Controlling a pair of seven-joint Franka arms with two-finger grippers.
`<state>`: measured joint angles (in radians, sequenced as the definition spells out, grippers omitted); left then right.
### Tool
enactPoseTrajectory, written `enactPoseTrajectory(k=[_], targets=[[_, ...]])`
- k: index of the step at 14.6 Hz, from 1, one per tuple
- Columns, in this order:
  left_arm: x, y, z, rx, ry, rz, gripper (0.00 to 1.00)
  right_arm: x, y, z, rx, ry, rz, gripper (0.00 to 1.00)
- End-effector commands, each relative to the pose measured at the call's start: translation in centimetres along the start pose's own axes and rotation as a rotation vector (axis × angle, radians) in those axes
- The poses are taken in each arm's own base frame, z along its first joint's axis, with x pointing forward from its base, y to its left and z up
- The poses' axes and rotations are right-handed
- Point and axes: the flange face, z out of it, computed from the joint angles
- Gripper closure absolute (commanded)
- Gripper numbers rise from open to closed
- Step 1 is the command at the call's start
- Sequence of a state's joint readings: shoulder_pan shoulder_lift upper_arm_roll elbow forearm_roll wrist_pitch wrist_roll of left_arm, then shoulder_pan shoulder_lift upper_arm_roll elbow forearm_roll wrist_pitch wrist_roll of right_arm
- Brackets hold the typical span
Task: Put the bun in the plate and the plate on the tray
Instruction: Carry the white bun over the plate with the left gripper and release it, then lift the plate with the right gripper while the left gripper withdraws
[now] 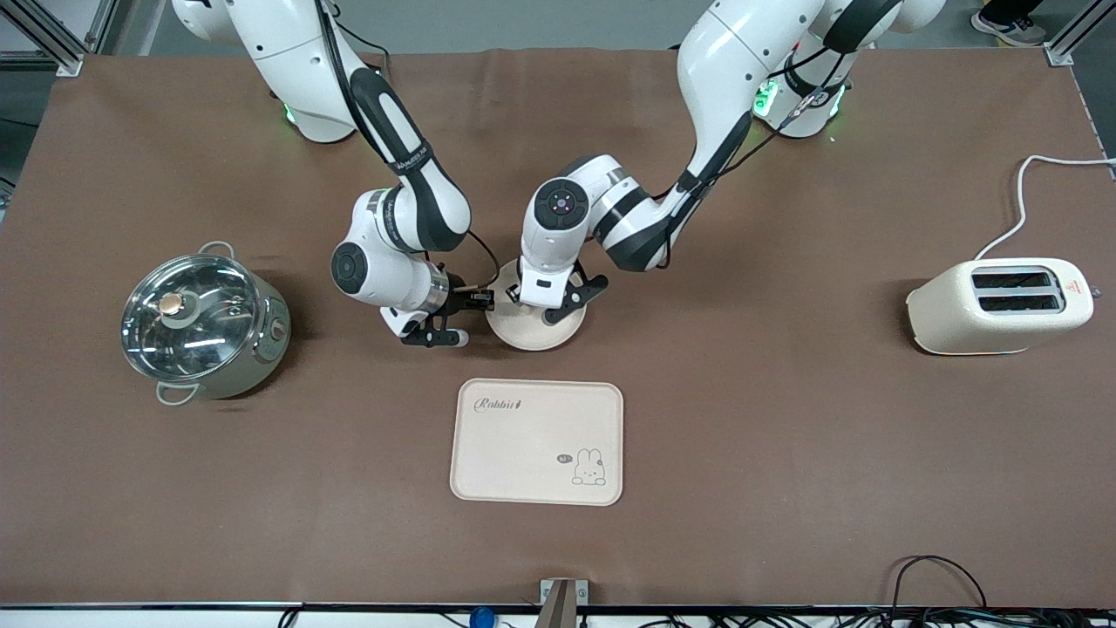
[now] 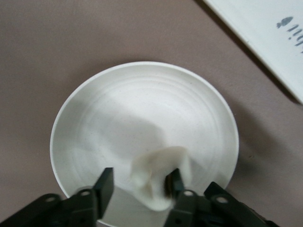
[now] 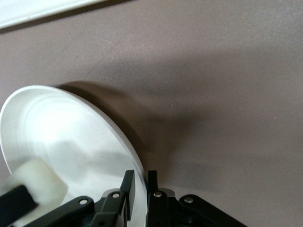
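The round cream plate [image 1: 534,333] sits on the brown table mat, farther from the front camera than the Rabbit tray [image 1: 537,441]. My right gripper [image 1: 486,301] is closing on the plate's rim at the right arm's end; the right wrist view shows its fingers [image 3: 140,187] on either side of the rim [image 3: 118,137]. My left gripper [image 1: 547,311] is low over the plate with its fingers apart [image 2: 141,182]. The small cream-white bun [image 2: 158,175] is between them over the plate's floor [image 2: 142,113], against one finger and clear of the other. The bun also shows in the right wrist view [image 3: 35,182].
A steel pot with a glass lid [image 1: 202,324] stands toward the right arm's end. A cream toaster [image 1: 1001,305] with a white cord stands toward the left arm's end. The tray's corner shows in both wrist views [image 2: 265,33] [image 3: 38,9].
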<state>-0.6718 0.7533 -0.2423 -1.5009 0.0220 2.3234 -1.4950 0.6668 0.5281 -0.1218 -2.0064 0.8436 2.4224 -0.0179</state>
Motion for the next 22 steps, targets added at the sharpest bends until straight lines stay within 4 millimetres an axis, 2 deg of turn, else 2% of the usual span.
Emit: enactPoseTrajectory(k=[1,4,5,6,8,11,14,15,17,18,21,22], targets=[[0.0,0.8,-2.3,-0.03,0.01,-0.008,0.0,-0.5,-0.2,-0.4,0.024,0.002,-0.006,0.88],[0.7,0.8,-3.2,-0.037,0.015,-0.016,0.0,-0.4,-0.1,-0.4,0.023,0.003,-0.006,0.93],[1.1,0.9,-4.8,-0.045,0.025,-0.021,0.0,-0.4,0.0,-0.3,0.022,0.001,-0.007,0.97],[1.9,0.8,-7.4,-0.048,0.037,-0.023,0.0,-0.3,-0.1,-0.4,0.024,0.002,-0.008,0.99],[6.5,0.0,-13.7,-0.066,0.084,-0.051,0.0,-0.4,-0.6,-1.3,0.036,0.01,-0.027,1.0],[14.3,-2.7,-22.5,-0.052,0.166,0.009,0.0,-0.2,-1.7,-4.4,0.07,0.043,-0.085,1.0],[21.6,-7.6,-29.7,0.012,0.221,0.118,0.0,4.3,-1.8,-10.7,0.163,0.025,-0.093,1.0],[23.4,-9.5,-32.2,0.036,0.255,0.159,0.0,6.2,-1.8,-10.9,0.17,0.022,-0.096,1.0],[26.3,-13.2,-36.7,0.098,0.319,0.265,0.0,9.6,-4.0,-9.6,0.162,0.01,-0.137,1.0],[27.0,-15.1,-39.0,0.12,0.324,0.319,0.0,11.1,-5.1,-8.8,0.145,-0.011,-0.161,1.0],[27.6,-20.2,-44.3,0.19,0.294,0.432,0.0,15.7,-7.4,-6.7,0.035,-0.028,-0.065,1.0],[27.7,-21.8,-45.4,0.214,0.272,0.455,0.0,16.8,-7.5,-5.1,0.01,-0.027,-0.051,1.0]])
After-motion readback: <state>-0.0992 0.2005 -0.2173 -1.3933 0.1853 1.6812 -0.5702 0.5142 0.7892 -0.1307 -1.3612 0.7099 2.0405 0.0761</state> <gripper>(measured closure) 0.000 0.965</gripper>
